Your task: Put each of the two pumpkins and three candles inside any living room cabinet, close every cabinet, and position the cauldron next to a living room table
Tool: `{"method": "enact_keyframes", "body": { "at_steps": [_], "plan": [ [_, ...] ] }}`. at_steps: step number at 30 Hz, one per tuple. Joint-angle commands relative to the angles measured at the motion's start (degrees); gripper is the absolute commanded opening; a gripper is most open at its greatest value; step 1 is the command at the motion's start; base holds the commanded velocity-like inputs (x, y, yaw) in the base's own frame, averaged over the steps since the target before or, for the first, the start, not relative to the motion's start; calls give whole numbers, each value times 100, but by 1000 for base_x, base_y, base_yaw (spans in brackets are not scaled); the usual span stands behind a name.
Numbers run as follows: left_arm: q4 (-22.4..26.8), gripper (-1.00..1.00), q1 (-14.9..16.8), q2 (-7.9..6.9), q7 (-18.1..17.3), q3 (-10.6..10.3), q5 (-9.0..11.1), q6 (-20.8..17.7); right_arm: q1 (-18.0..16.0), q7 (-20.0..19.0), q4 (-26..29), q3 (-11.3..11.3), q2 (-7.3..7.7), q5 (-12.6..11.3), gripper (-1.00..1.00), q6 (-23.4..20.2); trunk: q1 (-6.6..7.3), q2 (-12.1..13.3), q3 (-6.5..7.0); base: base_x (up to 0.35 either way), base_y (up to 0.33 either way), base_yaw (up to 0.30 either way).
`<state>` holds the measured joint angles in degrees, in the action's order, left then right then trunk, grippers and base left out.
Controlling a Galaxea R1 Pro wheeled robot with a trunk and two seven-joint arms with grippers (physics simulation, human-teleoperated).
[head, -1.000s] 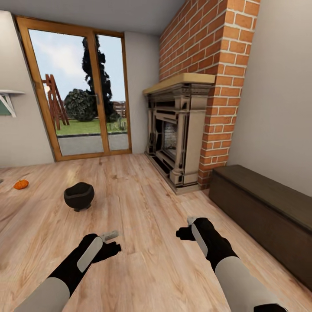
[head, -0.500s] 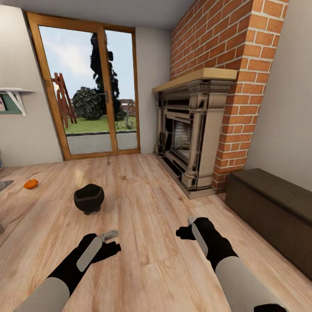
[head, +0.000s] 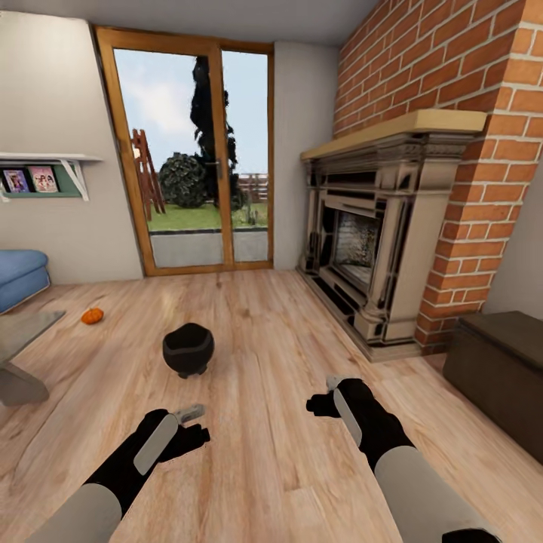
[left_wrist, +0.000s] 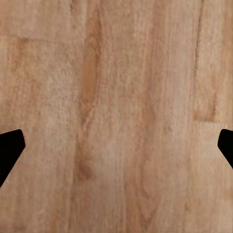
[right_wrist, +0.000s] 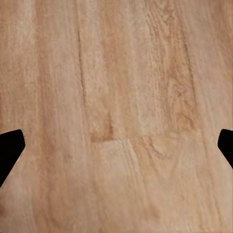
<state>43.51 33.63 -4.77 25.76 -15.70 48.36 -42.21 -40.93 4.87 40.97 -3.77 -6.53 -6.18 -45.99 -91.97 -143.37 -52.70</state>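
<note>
Two grippers, both empty, held low and forward over bare plank floor (head: 264,362), a carrying posture that suits travel rather than reaching.

Item 1, cauldron (head: 188,349): black, round-bellied, upright on the floor, mouth up. Taken as the landmark for all entries below.

Item 2, pumpkin (head: 92,316): one seen, orange, on the floor, well apart from the cauldron on its left and a little farther from the robot. No second pumpkin or candles to list.

Item 3, table (head: 23,339): pale glossy top and slanted leg at the frame edge, left of the cauldron beyond the pumpkin's near side. Cauldron stands apart from it, so that placement looks undone.

Item 4, cabinet (head: 501,369): low dark-brown unit against the wall, far right of the cauldron, past the brick fireplace (head: 377,256). Only its end is visible; nothing on that end stands open.

Item 5, left gripper (head: 197,424): nearer the robot than the cauldron, almost directly in line with it. In the left wrist view the fingertips (left_wrist: 9,150) sit at opposite edges, jaws spread wide, nothing between but floorboards.

Item 6, right gripper (head: 326,396): right of the cauldron, nearer the robot. Right wrist view gives the same reading, fingertips (right_wrist: 10,148) far apart, holding nothing.

Assessment: transit stage; collecting probably begins with the pumpkin.
</note>
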Motion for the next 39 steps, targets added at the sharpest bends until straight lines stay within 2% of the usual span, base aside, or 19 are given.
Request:
{"method": "enact_keyframes", "body": {
  "at_steps": [1,5,9,12,19,28,35,39],
  "plan": [
    [5,100,4,-9,52,-30,60,1,-3,47,12,-13,2,-59,100,-17,-2,-3,-7,269,213,31],
    [1,100,4,-8,56,-30,59,2,-3,34,19,-62,2,-46,100,-7,-2,-3,-7,272,208,11],
    [0,100,4,-7,57,-30,60,2,-3,34,4,-423,-1,-52,100,-6,-2,-3,-7,275,203,2],
    [0,100,4,-7,60,-30,60,2,-3,36,-17,-562,-5,-74,100,-29,-2,-3,-7,276,201,0],
    [0,100,4,-7,60,-30,60,2,-4,30,-18,-552,1,-104,100,-15,-2,-3,-3,289,182,21],
    [0,100,4,-7,60,-30,60,2,-3,40,-15,-589,-3,-44,100,-49,-2,-3,9,308,126,247],
    [0,100,4,0,61,-30,54,10,-3,40,-13,-588,-3,-42,100,-58,-2,-3,9,318,-21,283],
    [0,100,4,2,60,-30,52,11,-3,40,-10,-583,1,-67,100,-47,-2,-3,9,309,-86,90]
  ]
}}
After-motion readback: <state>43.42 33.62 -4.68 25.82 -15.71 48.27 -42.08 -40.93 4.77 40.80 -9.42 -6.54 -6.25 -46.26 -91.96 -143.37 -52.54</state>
